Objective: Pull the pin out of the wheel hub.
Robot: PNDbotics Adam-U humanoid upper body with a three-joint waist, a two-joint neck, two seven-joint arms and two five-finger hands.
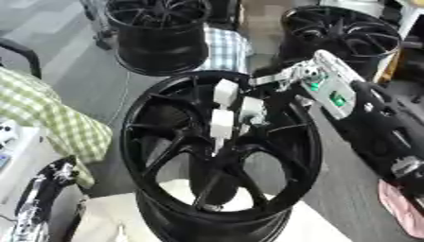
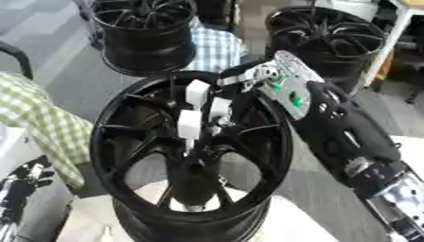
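While the right hand (image 1: 240, 106) reaches into the wheel (image 1: 157, 142), the pin is not visibly out yet.

Its white-tipped fingers (image 1: 222, 124) hang over the spokes and point down at the hub (image 1: 217, 158) just below them; they look slightly bent, but whether they pinch anything I cannot tell, and the pin itself cannot be made out, presumably at the hub under the fingertips. I judge the grasp and the pull both remain. Only the right eye view shows the forearm down to its silver joint (image 2: 373, 177); the left hand (image 2: 29, 182) rests idle, low and far to the left, fingers apparently relaxed.
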